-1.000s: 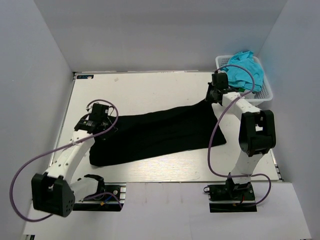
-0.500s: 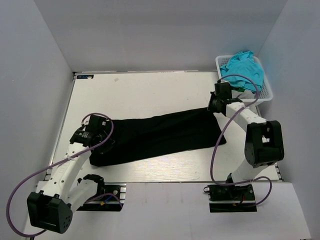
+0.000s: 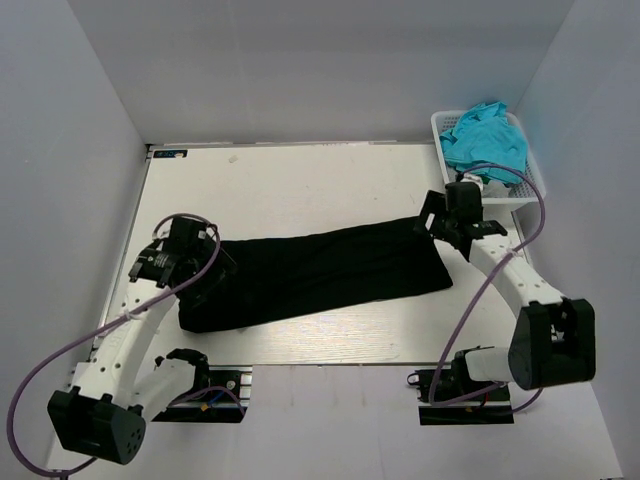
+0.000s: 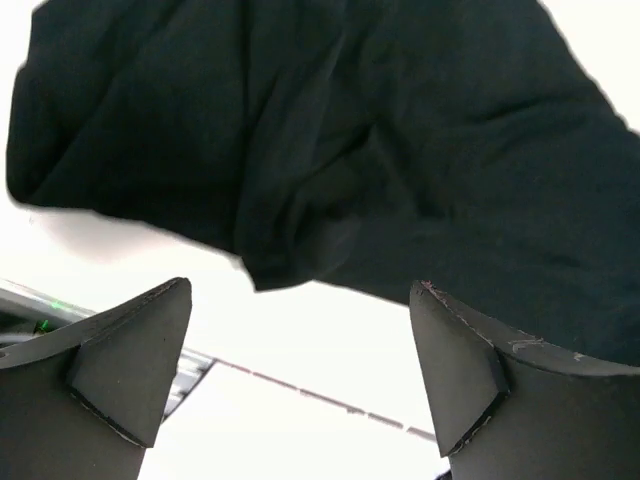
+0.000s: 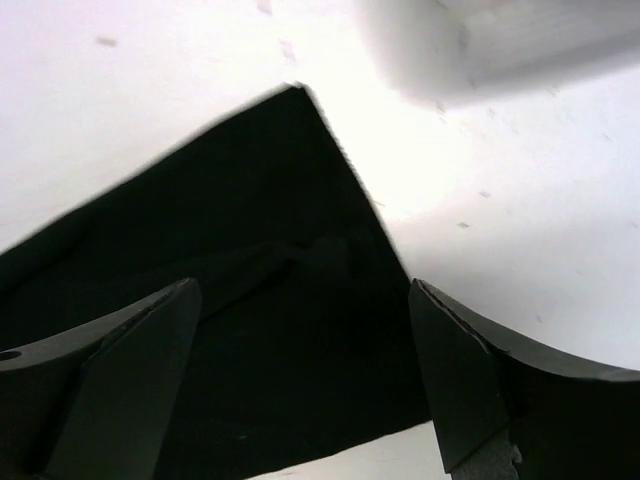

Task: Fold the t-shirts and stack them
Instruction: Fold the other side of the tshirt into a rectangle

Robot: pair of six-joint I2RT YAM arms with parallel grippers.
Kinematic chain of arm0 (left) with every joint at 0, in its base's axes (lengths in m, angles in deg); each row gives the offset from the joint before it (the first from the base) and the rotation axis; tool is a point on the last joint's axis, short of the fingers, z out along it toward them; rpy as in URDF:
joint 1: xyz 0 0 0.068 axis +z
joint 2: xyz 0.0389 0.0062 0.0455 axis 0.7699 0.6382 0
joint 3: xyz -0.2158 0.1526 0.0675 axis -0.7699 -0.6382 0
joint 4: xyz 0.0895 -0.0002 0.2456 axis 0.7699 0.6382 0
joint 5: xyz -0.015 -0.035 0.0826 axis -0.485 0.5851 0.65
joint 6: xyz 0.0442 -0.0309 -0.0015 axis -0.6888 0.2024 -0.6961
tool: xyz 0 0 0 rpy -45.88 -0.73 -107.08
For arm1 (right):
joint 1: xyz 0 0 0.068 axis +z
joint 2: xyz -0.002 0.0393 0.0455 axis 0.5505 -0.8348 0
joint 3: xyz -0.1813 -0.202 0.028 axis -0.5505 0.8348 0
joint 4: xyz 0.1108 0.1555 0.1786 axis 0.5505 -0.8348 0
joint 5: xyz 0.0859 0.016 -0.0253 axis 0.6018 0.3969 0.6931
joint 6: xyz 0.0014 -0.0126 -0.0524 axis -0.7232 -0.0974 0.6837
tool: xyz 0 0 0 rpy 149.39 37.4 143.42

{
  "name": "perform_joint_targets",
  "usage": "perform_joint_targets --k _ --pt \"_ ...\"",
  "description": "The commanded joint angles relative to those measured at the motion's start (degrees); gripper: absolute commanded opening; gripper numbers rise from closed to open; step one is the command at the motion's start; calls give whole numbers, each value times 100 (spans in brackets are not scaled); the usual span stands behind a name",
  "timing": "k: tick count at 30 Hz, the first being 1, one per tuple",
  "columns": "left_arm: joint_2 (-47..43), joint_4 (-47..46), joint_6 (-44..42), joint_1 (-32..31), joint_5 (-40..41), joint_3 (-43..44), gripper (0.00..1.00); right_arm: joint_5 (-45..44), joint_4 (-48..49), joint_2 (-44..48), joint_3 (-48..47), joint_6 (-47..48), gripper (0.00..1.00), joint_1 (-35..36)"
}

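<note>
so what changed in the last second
The left gripper and right gripper both opened and let go of the shirt at its ends, each backing off a little toward the near edge. Its lifted far-right corner settled flat. Basket and teal cloth stayed put.

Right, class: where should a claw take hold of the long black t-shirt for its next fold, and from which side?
Probably a right-end corner of the black t-shirt, coming from above on the right. It lies flat as a long band, that short edge is straight and thin, and the open right claw hangs over it.
</note>
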Motion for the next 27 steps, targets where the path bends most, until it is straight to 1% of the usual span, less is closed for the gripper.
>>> perform_joint_targets --k 1,4,5,8,9,11,13,15,16,17,18,19,20,21,22,24,25,27 --pt "451 -677 -124 76 387 112 100 892 320 375 -75 177 90 31" --pt "1084 -813 -247 76 694 252 100 1624 620 446 30 257 90 92" --pt "1548 -813 -248 76 782 375 100 1861 699 376 40 344 90 136" --pt "2148 -813 -327 76 906 629 91 2064 700 174 5 433 90 198" --pt "2411 -813 -327 76 967 631 86 2100 709 -18 -4 416 90 215" --pt "2563 -1179 -467 76 968 561 80 2345 796 -143 -22 363 90 233" --pt "2738 -1279 -467 76 906 482 65 2486 849 -450 -57 241 90 242" --pt "2861 -1218 -415 76 1028 481 54 2574 858 -626 -66 135 90 242" --pt "2914 -1113 -345 76 1133 533 35 2575 867 -722 -57 126 90 251" --pt "2967 -1033 -344 76 1248 586 29 2566 884 -802 -31 117 90 259" --pt "2968 -911 -257 76 1510 587 25 2523 911 -829 -13 117 90 242" --pt "2968 -910 -256 76 1617 587 17 2522 902 -881 30 117 90 225" --pt "2968 -857 -256 128 1714 587 12 2496 911 -942 48 117 90 224" --pt "2915 -857 -187 128 1871 639 5 2444 885 -978 57 117 90 233" --pt "2915 -857 -186 128 1873 639 0 2452 876 -1039 92 108 90 233" --pt "2862 -857 -117 128 1951 639 0 2461 884 -1075 154 82 90 224" --pt "2705 -926 -116 128 1952 639 0 2452 884 -1110 171 73 90 216" --pt "2416 -1032 -168 128 2223 639 0 2382 867 -1154 189 55 90 198"
